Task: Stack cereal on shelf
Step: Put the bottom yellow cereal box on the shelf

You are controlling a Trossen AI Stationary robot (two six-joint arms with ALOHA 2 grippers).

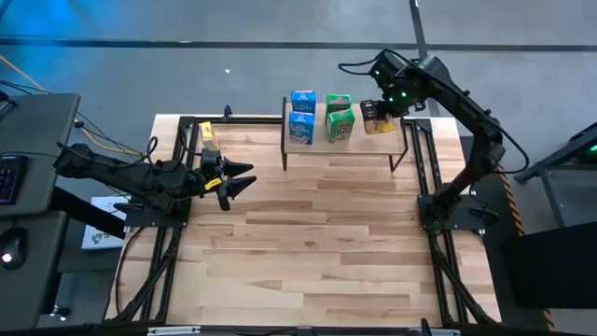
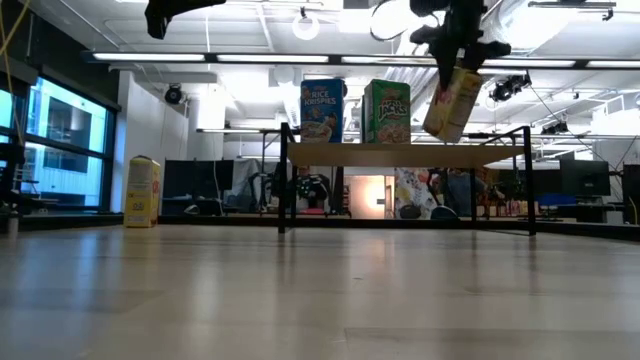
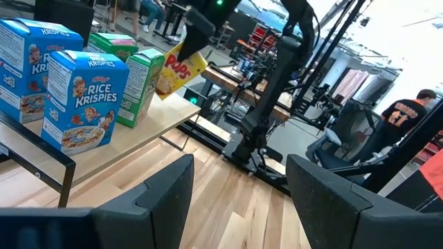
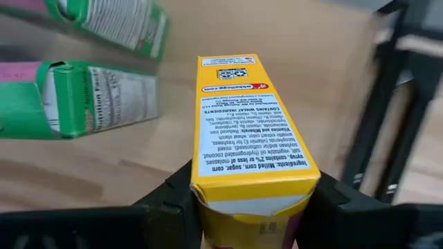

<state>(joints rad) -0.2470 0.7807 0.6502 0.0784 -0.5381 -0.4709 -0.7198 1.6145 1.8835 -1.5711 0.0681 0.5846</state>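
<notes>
One yellow cereal box (image 4: pixel 249 131) is clamped between the right gripper (image 1: pixel 378 114) fingers, tilted above the shelf (image 1: pixel 354 147) beside the green boxes (image 1: pixel 340 117). The left gripper (image 1: pixel 241 182), spread wide, hovers over the bench (image 1: pixel 308 243).

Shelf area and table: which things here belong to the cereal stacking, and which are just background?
Job:
- shelf
- two blue boxes and two green boxes standing on it
- yellow box held tilted above the shelf in the right gripper
- second yellow box on the table
- left gripper, open, waiting

Background:
- person in the room
- keyboard
</notes>
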